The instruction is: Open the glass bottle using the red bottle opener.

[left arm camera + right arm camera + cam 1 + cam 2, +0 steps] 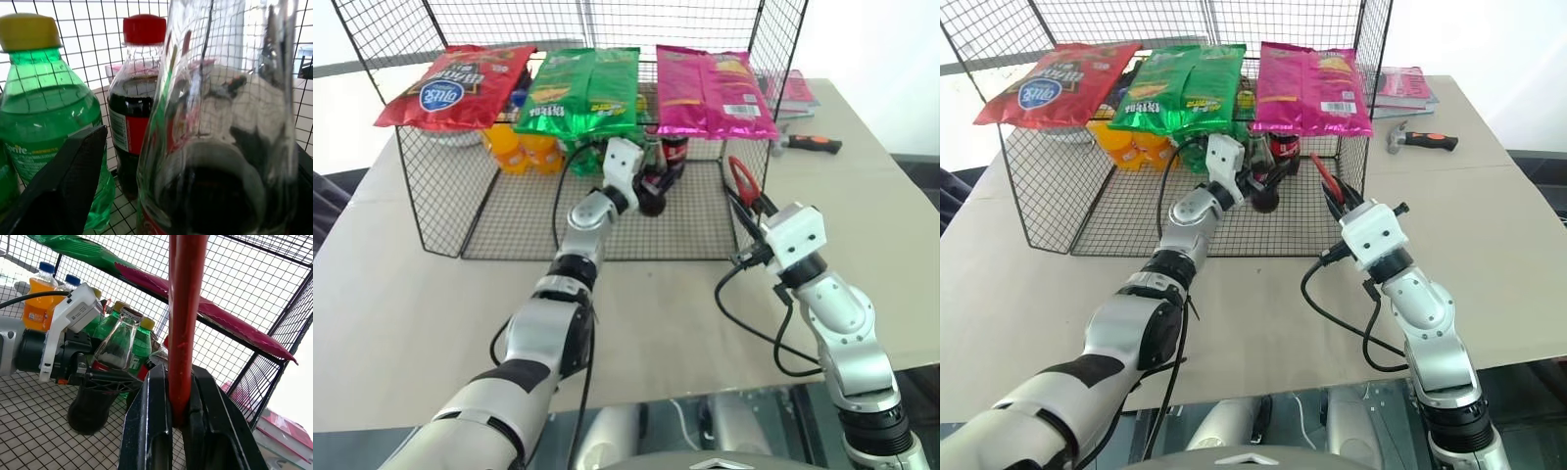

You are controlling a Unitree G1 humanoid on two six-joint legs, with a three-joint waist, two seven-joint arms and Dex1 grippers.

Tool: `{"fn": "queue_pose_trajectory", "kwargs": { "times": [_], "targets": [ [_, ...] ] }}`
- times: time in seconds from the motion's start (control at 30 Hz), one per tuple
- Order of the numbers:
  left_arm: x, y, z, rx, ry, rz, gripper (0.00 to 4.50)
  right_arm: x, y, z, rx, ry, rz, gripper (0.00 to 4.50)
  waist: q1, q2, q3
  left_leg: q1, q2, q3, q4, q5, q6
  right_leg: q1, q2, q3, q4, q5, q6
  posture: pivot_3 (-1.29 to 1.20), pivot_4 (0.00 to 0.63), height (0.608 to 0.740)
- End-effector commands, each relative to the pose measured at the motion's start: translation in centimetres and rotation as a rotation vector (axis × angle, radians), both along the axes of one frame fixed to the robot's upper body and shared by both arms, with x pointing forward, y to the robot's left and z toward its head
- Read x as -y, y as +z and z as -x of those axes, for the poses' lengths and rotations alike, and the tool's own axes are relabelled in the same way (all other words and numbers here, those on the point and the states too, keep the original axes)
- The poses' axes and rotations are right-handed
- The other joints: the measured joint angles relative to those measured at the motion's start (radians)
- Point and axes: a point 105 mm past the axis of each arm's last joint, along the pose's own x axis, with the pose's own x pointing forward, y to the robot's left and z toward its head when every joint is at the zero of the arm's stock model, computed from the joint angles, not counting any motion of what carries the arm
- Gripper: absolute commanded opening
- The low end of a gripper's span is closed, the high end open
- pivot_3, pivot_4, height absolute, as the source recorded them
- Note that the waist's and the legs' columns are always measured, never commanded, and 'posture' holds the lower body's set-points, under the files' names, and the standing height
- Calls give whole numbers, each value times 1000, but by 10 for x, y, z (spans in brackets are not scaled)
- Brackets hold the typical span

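Left gripper (105,377) is inside the wire cage (440,211), fingers spread around the glass bottle (115,345). Right gripper (171,416) is clamped on the red bottle opener (185,308) just outside.

Clear contoured glass bottle (116,343) with dark brown drink and a red label. Flat red metal bottle opener (185,313) between black gripper fingers (149,431). Black wire-mesh cage (440,211), square grid pattern. Red crisp bag (455,83) with a blue-and-white emblem; green crisp bag (579,91); magenta crisp bag (713,91) with yellow print. Green plastic soda bottle (46,117), yellow cap. Dark cola bottle (132,112), red cap and label. Orange drink bottles (521,149). Beige tabletop (401,323). Hammer (808,144) with black-and-orange handle.
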Motion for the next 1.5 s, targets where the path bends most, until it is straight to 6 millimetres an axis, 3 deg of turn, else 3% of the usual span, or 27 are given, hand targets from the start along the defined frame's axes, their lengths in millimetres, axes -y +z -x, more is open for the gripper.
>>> {"fn": "queue_pose_trajectory", "kwargs": {
  "times": [0.03, 0.07, 0.23, 0.37, 0.47, 0.6, 0.7, 0.83, 0.9, 0.97, 1.23, 1.5],
  "targets": [
    [0, 15, -1, 45, -7, 2, 2991, -2, 11, 3, 54, 9, -11, 0, -4, 0, 0, 0, 0, 0, 0, 0, 0, 0, 0, 0, 0, 0, 0, 0, 150, 740],
    [0, 14, -1, 43, -9, 4, 2585, -2, 11, 3, 54, 9, -11, 0, -6, 0, 0, 0, 0, 0, 0, 0, 0, 0, 0, 0, 1, 0, 0, 0, 150, 740],
    [3, 17, 4, 62, -48, 18, 2606, -2, 12, 2, 59, 11, -9, 0, -10, 0, 0, 0, 0, 0, 0, 0, 0, 0, 0, 0, 1, 0, 0, 0, 150, 740],
    [-6, 25, 16, 92, -109, 39, 2606, -1, 13, 1, 62, 11, -4, 0, -15, 0, 0, 0, 0, 0, 0, 0, 0, 0, 0, 0, 1, 0, 0, 0, 150, 740],
    [-14, 22, 39, 84, -184, 29, 2606, -1, 14, -1, 65, 11, -1, 0, -24, 0, 0, 0, 1, 1, 0, 0, 0, -1, 0, 2, 1, 0, 0, 0, 150, 740],
    [-25, 27, 91, 102, -308, 66, 2606, -2, 16, -3, 70, 22, 0, 0, -34, 0, 0, 0, 2, 1, 0, 0, 0, -3, 0, 4, 3, 0, 0, 0, 150, 740],
    [-33, 17, 121, 59, -335, 0, 2606, -2, 16, -4, 70, 35, 3, 0, -36, 0, 0, 0, 2, 1, 0, 0, 0, -3, -1, 4, 3, 0, 0, 0, 150, 740],
    [-40, 13, 144, -4, -316, 13, 2606, -3, 17, -8, 71, 51, 5, 0, -27, 0, 0, 1, 2, 1, 0, 0, 0, -2, -1, 3, 4, 0, 0, 0, 150, 740],
    [-40, 1, 154, -35, -303, -22, 2606, -6, 18, -10, 71, 65, 1, 0, -18, 0, 0, 2, 2, 1, 0, 0, 0, -1, -1, 3, 4, 0, 0, 0, 150, 740],
    [-41, -9, 160, -42, -275, -57, 2606, -9, 18, -11, 69, 81, -3, 0, -16, 0, 0, 2, 2, 2, 0, 0, 0, -1, -1, 3, 4, 0, 0, 0, 150, 740],
    [-44, -15, 155, 50, -139, -52, 2606, -15, 19, -14, 68, 113, -4, 0, -14, 0, 0, 2, 2, 2, 0, 0, 0, -1, -1, 3, 3, 0, -1, 0, 150, 740],
    [-44, -23, 156, 35, -131, -25, 2606, -15, 19, -14, 66, 115, -1, 0, -15, 0, 0, 2, 2, 2, 0, 0, 0, -1, -1, 3, 2, 0, -1, 0, 150, 740]
  ]
}}
